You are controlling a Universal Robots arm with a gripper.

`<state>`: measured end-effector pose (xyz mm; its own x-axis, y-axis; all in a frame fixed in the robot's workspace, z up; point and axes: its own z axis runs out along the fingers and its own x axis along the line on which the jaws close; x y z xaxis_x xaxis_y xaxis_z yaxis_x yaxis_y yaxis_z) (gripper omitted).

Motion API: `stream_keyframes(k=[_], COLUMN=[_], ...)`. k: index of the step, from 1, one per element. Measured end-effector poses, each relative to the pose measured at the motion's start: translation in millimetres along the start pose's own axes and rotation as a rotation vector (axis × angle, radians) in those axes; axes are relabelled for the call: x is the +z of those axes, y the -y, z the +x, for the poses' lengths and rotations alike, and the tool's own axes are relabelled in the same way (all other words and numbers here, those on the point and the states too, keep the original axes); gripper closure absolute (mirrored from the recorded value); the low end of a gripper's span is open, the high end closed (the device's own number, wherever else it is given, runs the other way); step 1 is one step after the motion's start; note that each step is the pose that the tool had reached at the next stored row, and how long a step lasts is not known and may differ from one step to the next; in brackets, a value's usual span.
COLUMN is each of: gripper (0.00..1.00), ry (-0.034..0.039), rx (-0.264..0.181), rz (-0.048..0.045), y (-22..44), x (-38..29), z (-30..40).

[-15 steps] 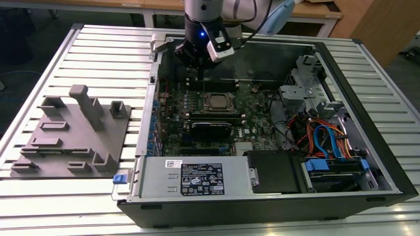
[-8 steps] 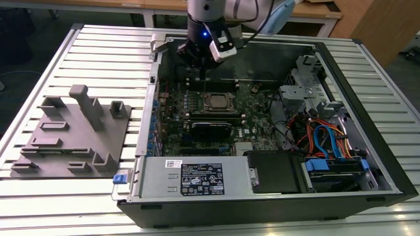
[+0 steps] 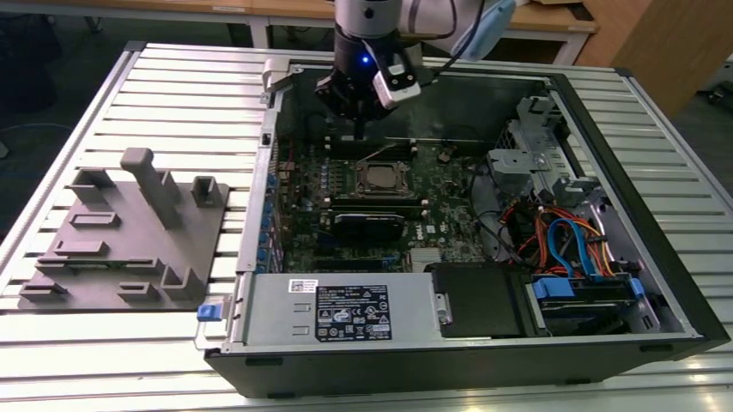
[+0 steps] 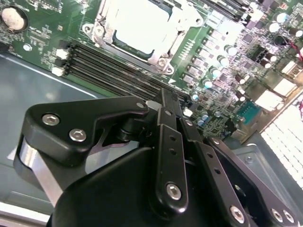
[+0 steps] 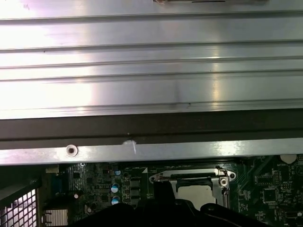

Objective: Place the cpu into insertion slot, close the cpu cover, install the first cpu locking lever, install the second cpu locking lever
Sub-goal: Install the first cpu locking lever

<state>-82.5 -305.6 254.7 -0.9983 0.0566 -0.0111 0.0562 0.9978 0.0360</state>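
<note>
Cpu point(image 4: 139, 22) lies seated, pincer point(image 3: 360, 129) hovering nearby.
Probably light, stiff, fragile: hold by edges; the pincer is fully shut.

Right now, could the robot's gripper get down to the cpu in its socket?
Probably yes. The gripper hangs over the open case near the cpu, and nothing stands between them.
</note>
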Motion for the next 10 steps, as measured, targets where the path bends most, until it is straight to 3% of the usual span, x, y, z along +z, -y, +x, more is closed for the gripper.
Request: stream_keyframes(k=[10], gripper=[0.9], ry=[-0.0006], rx=[0.0], rz=[0.0], y=[-0.2], x=[0.1], z=[-3.2])
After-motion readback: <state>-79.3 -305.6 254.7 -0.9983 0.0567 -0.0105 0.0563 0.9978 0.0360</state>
